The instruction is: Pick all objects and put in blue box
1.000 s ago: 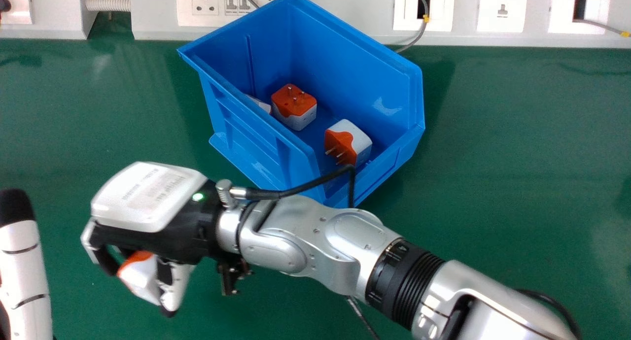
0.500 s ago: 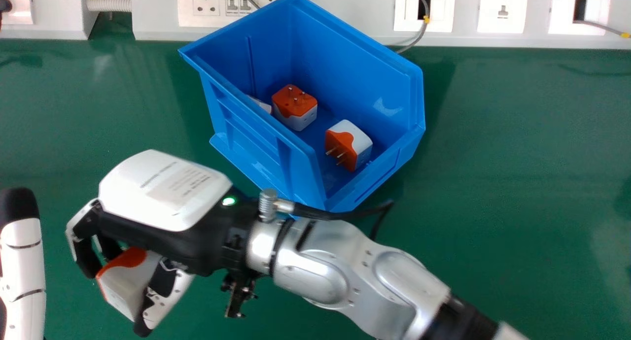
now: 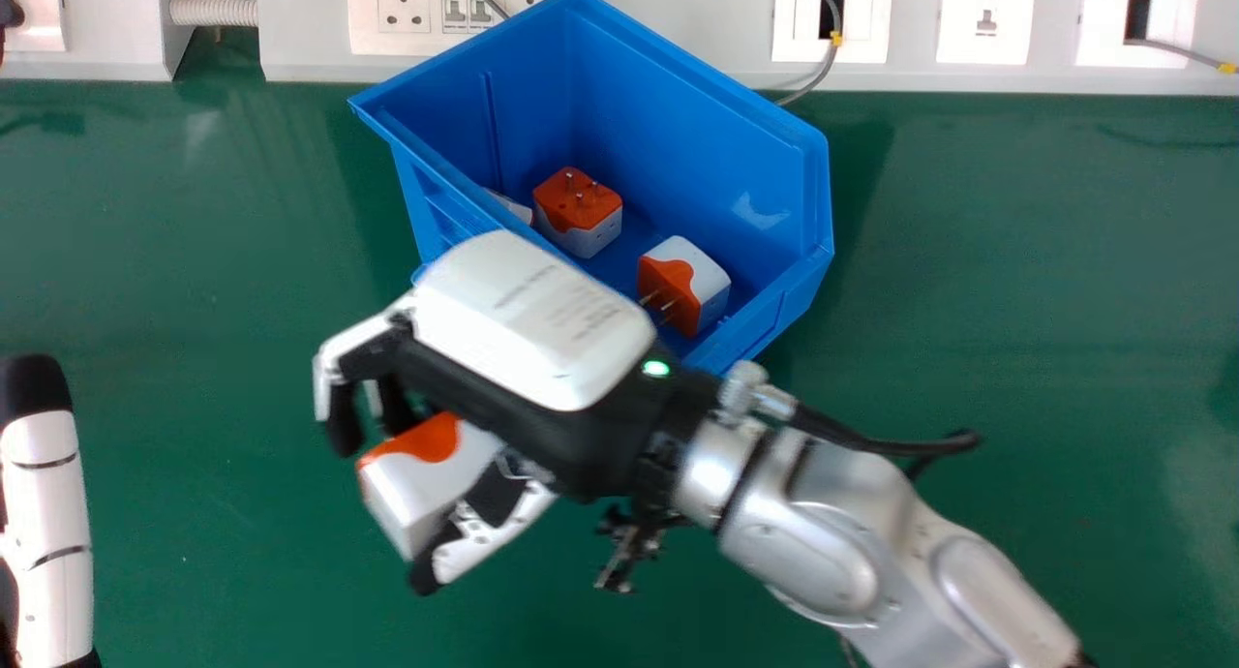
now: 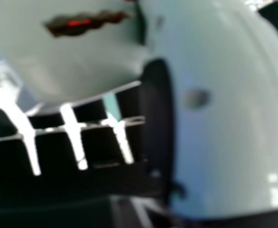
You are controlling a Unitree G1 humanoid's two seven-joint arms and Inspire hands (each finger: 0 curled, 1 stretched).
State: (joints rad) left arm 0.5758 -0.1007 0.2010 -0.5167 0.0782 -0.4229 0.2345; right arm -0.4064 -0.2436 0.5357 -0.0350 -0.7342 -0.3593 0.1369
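My right hand [image 3: 523,378] is in front of the blue box [image 3: 697,97] in the head view, its fingers and thumb curled round an orange and white plug adapter [image 3: 426,474]. In the right hand view the thumb of the right hand [image 4: 224,114] stands beside the white adapter body [image 4: 82,61]. Inside the box lie an adapter with its pins up [image 3: 578,211], another on its side [image 3: 683,286] and a partly hidden white one [image 3: 513,206]. The left hand [image 3: 46,513] shows at the head view's left edge; one straight finger points away from the robot.
Behind the box runs a pale wall panel [image 3: 668,19] with sockets and grey cables. The box's near side is partly covered by the right hand. Green table surface [image 3: 1016,310] extends to the right of the box.
The right hand, with the adapter in its grasp, first came slightly nearer the robot, then moved right and toward the box. Its forearm shifted right too. The left hand has barely moved.
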